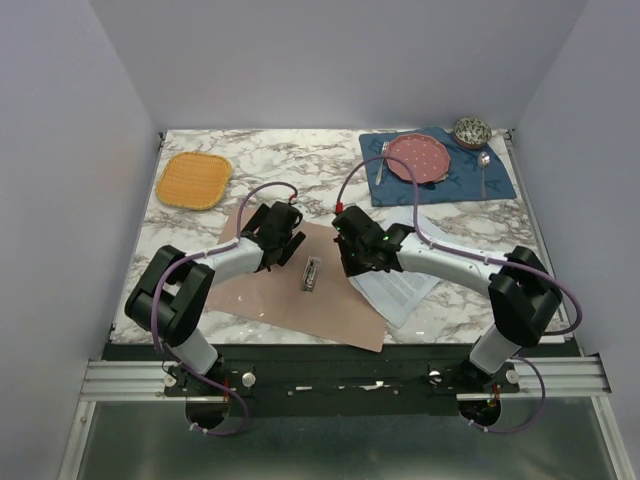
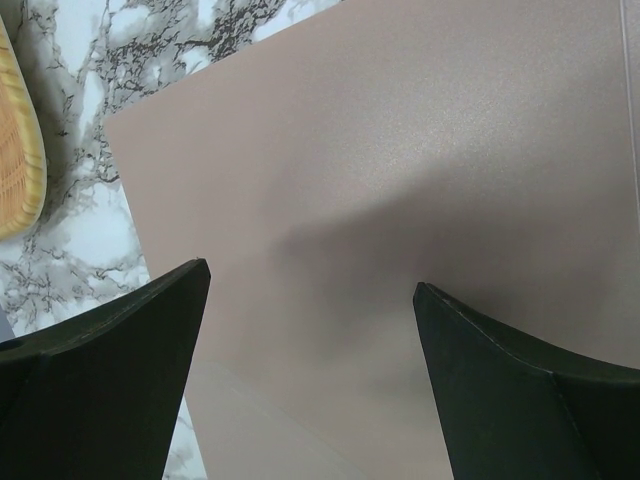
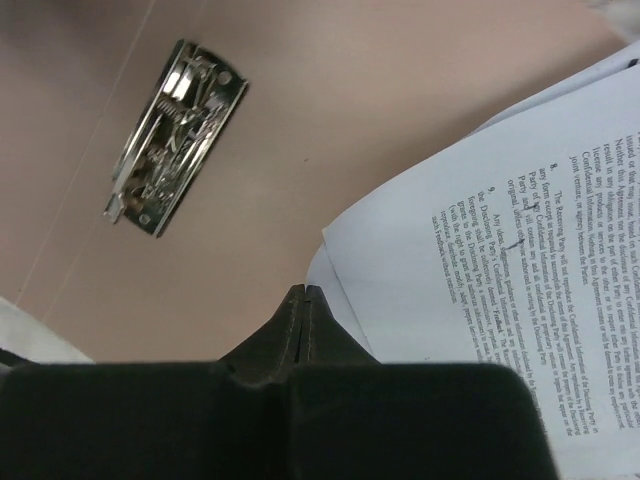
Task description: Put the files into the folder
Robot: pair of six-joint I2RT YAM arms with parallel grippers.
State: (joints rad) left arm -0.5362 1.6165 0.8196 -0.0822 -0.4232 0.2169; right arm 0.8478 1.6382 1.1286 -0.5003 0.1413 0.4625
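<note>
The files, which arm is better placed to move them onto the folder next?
Right. The right gripper is shut at the corner of the files, which lie on its side of the folder. The left gripper hangs open over bare folder, away from them.

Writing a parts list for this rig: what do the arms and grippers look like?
Both match: the left arm and right arm have white links, bulky black joints and a lilac cable looping to the wrist. The left gripper and right gripper have black wedge-shaped fingers. A small green light glows on the right arm.
</note>
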